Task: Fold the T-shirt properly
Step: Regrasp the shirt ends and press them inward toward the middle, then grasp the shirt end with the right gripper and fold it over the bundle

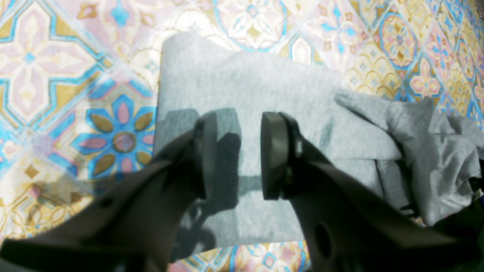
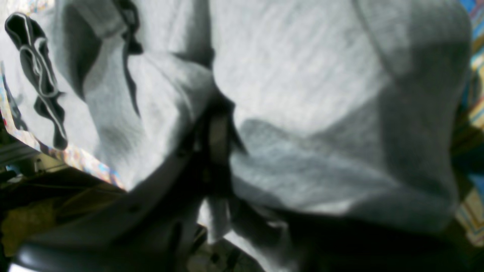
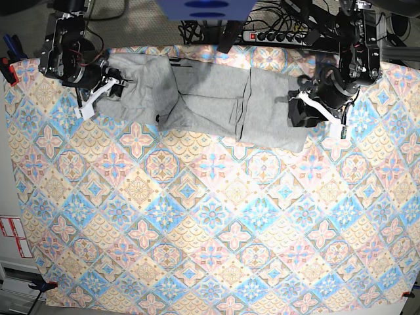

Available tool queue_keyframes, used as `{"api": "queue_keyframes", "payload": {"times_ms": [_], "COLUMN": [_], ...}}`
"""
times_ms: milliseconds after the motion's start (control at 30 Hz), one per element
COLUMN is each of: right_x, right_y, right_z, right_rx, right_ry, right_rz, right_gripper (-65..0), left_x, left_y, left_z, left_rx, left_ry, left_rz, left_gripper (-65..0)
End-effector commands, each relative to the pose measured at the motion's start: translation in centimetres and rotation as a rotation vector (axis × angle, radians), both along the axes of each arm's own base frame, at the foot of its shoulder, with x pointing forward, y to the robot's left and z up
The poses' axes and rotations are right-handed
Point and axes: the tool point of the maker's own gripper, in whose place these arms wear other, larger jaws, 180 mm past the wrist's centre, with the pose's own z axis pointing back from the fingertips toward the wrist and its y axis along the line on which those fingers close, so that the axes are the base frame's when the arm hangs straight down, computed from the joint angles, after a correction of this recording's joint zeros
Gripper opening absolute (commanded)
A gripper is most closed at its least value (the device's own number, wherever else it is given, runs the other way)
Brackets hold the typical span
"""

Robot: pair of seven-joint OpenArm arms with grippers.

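Note:
The heather-grey T-shirt [image 3: 216,98] lies crumpled in a long strip across the far part of the table, plain side up. My left gripper [image 1: 240,155] is open and empty, its jaws hovering well above a flat end of the T-shirt [image 1: 245,87]; in the base view it [image 3: 300,113] is at the shirt's right end. My right gripper [image 2: 219,151] is shut on a bunched fold of the T-shirt [image 2: 302,75]. Curled folds with dark shadows show at the left of that view. In the base view the right gripper [image 3: 120,83] is at the shirt's left end.
The colourful tile-patterned tablecloth [image 3: 210,223] covers the whole table. A power strip with cables [image 3: 275,34] and a blue object [image 3: 207,8] sit beyond the far edge. A red clamp [image 3: 8,69] is at the left edge.

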Motion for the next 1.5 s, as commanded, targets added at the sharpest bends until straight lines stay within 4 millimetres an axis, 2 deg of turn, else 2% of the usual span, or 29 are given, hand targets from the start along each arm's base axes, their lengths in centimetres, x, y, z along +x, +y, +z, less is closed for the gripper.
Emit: {"api": "queue_keyframes", "payload": {"times_ms": [0,100,133,200,367,567,700,800,867,967,1067,1233,1467], "right_x": [-0.9,-0.6,-0.4,1.4,6.3,10.7,12.4,12.7,13.1,11.5,10.4,9.0,7.8], "right_y": [-0.2,-1.7,-2.4,-3.5,-4.6,-6.5,-7.5,-7.3,-6.4,-4.2,0.0,7.5,15.1], "right_z": [-0.4,-0.1,0.1,0.9,3.2,5.3,5.9,6.6,8.2,8.9,10.1,12.0,13.0], "right_rx": [-0.02,-0.035,-0.042,-0.051,-0.056,-0.143,-0.23,-0.231,-0.214,-0.227,-0.235,-0.185,-0.056], "right_ry": [0.043,0.03,0.024,-0.019,-0.128,-0.205,-0.217,-0.237,-0.306,-0.348,-0.42,-0.508,-0.572], "right_rz": [0.026,-0.021,-0.043,-0.077,-0.113,-0.119,-0.094,-0.078,-0.038,0.098,0.292,0.521,0.663], "right_gripper": [-58.1,-64.9,-65.0,-65.0,-65.0,-65.0,-65.0,-65.0,-65.0,-65.0,-65.0,-65.0,-65.0], "left_x": [0.6,0.6,0.6,0.7,0.7,0.8,0.8,0.7,0.8,0.7,0.3,-0.7,-1.9], "left_y": [0.2,0.3,0.3,0.3,0.4,0.4,0.4,0.9,1.5,3.7,5.0,5.0,5.0], "left_z": [0.9,0.9,0.9,0.9,1.0,1.1,1.1,1.1,1.2,1.6,1.6,1.0,0.3], "left_rx": [0.001,0.0,0.0,0.0,0.001,0.0,0.0,0.004,-0.008,-0.01,-0.003,0.0,0.002], "left_ry": [-0.035,-0.035,-0.037,-0.039,-0.041,-0.044,-0.045,-0.045,-0.052,-0.065,-0.065,-0.037,-0.012], "left_rz": [0.0,0.001,0.002,0.003,0.004,0.007,0.007,0.02,0.066,0.167,0.21,0.211,0.212], "left_gripper": [-46.0,-46.0,-46.0,-46.0,-46.0,-46.0,-46.0,-46.0,-46.0,-46.0,-46.0,-46.0,-46.0]}}
